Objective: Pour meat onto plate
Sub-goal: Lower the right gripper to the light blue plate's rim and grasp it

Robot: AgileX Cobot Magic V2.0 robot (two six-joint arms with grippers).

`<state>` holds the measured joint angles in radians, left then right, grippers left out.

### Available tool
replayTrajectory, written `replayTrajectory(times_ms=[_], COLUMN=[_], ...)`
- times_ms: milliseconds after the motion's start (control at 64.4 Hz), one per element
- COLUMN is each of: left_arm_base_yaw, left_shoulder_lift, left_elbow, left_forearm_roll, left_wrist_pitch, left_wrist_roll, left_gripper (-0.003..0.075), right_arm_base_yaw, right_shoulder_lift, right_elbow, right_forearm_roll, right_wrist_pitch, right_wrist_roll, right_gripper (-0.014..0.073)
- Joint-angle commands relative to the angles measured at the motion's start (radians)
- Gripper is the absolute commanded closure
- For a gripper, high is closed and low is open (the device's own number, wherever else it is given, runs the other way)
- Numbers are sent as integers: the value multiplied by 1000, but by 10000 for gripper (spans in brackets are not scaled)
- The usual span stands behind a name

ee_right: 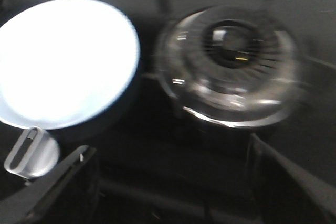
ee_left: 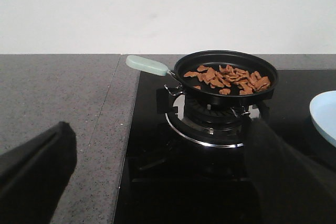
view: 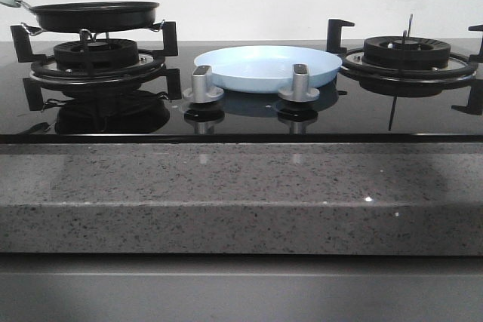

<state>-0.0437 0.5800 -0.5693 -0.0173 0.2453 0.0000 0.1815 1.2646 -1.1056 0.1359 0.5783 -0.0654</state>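
The meat (ee_left: 227, 78), many small orange-brown pieces, lies in a black frying pan (ee_left: 226, 74) with a pale handle (ee_left: 147, 65) on the left burner. The pan also shows in the front view (view: 94, 14); the meat is hidden there. The pale-blue plate (view: 266, 67) sits empty on the hob between the burners, and shows in the right wrist view (ee_right: 63, 61) and at the edge of the left wrist view (ee_left: 324, 116). My left gripper (ee_left: 163, 177) is open and empty, short of the pan. My right gripper (ee_right: 173, 192) is open and empty, above the hob between the plate and the right burner.
Two silver knobs (view: 204, 84) (view: 299, 82) stand in front of the plate. The right burner (view: 407, 54) is bare, also seen in the right wrist view (ee_right: 233, 61). A speckled grey counter (view: 241, 194) runs along the front and left (ee_left: 58, 93) of the black glass hob.
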Motion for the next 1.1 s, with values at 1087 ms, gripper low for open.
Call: replayTrajectory(times_ms=[1087], left_arm_base_yaw=[4], left_shoulder_lift=[5], left_elbow=[-39], left_forearm_roll=[-6], left_wrist_pitch=[-86], left_wrist_roll=[0], left_gripper=[81], right_arm_base_yaw=[69], right_shoulder_lift=[832], right_elbow=[-997], right_forearm_roll=[6], right_wrist_pitch=[484], right_wrist_roll=[-34], right_gripper=[221])
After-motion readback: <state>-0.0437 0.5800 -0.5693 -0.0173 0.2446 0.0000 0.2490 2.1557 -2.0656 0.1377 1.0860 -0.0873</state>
